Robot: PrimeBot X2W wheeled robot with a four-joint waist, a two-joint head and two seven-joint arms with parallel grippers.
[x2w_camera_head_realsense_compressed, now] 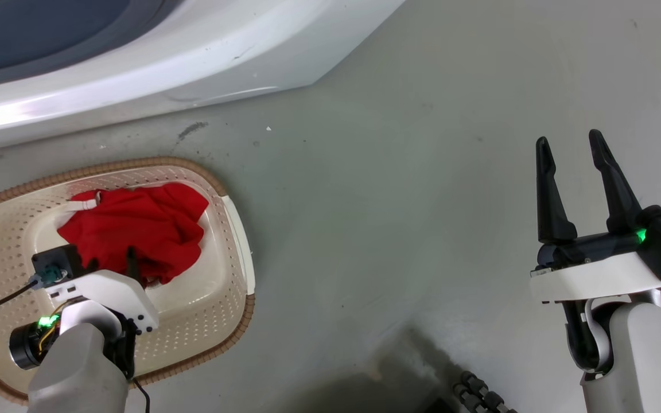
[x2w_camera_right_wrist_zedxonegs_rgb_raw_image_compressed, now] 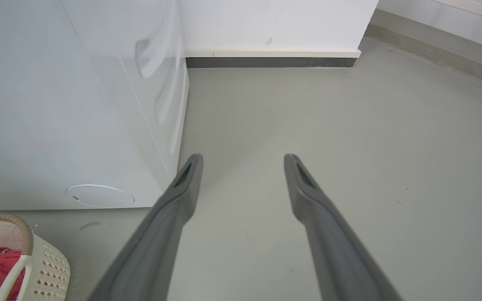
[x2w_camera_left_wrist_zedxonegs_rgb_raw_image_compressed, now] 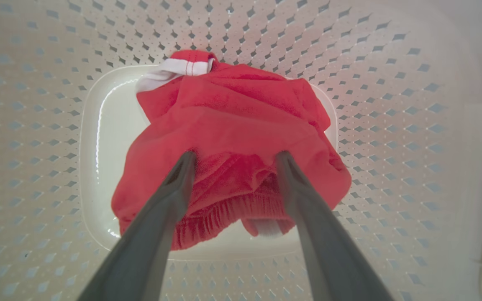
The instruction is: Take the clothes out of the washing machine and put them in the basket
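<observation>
Head view: I was looking down on the basket point(x2w_camera_head_realsense_compressed: 238, 229), which sat on the grey floor point(x2w_camera_head_realsense_compressed: 393, 201) just in front of the washing machine point(x2w_camera_head_realsense_compressed: 193, 51).
In the basket: the clothes point(x2w_camera_head_realsense_compressed: 135, 223), a red bundle with a strip of white trim, lay on the basket's bottom toward its far end. Nothing hung over the basket's rim.
Left side: my left gripper point(x2w_camera_head_realsense_compressed: 112, 263) was down inside the basket at the near edge of the bundle. In the left wrist view its fingers point(x2w_camera_left_wrist_zedxonegs_rgb_raw_image_compressed: 174, 188) stood wide apart, straddling a gathered fold with nothing pinched between them. I could not tell whether the tips touched the cloth or hung just above it.
Right side: my right gripper point(x2w_camera_head_realsense_compressed: 568, 137) was well to the right of the basket over bare floor, fingers spread and empty.
Stage: I judged the garment to be delivered and the left arm due to come up out of the basket.
Snag risk: if a fingertip was caught in that fold, lifting could drag the cloth back over the basket's rim.
Knock risk: a slanted exit could catch the wrist on the basket's wall and shove the light basket.
Unknown: the drum was out of sight, so I could not say whether more remained inside.
</observation>
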